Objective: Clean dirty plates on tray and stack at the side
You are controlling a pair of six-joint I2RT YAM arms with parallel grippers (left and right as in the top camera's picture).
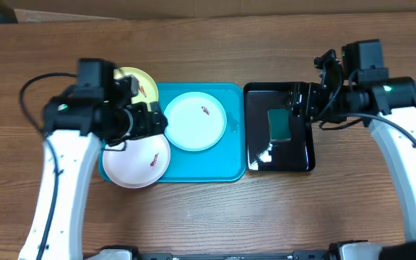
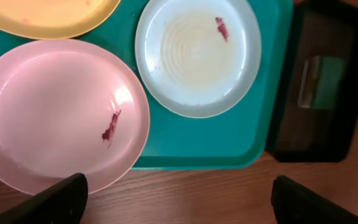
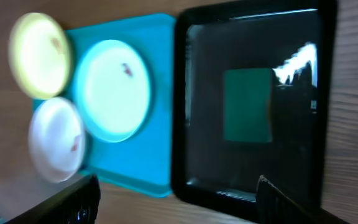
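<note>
The turquoise tray [image 1: 215, 162] lies left of centre. A light blue plate [image 1: 195, 121] with a small red smear sits in its middle. A pale yellow plate [image 1: 139, 83] overhangs its far left corner, and a white plate [image 1: 136, 160] with a red smear overhangs its near left corner. My left gripper [image 1: 152, 120] is open and empty above the tray's left edge, between those two plates. In the left wrist view [image 2: 179, 202] its fingers frame bare wood below the white plate [image 2: 61, 112]. My right gripper [image 1: 300, 101] is open and empty above the black tray.
A glossy black tray [image 1: 302, 155] stands right of the turquoise one and holds a green sponge [image 1: 279, 124]. In the right wrist view the sponge [image 3: 247, 106] lies inside the black tray [image 3: 182, 93], with the open gripper [image 3: 179, 199] over its near edge. Wooden table all around.
</note>
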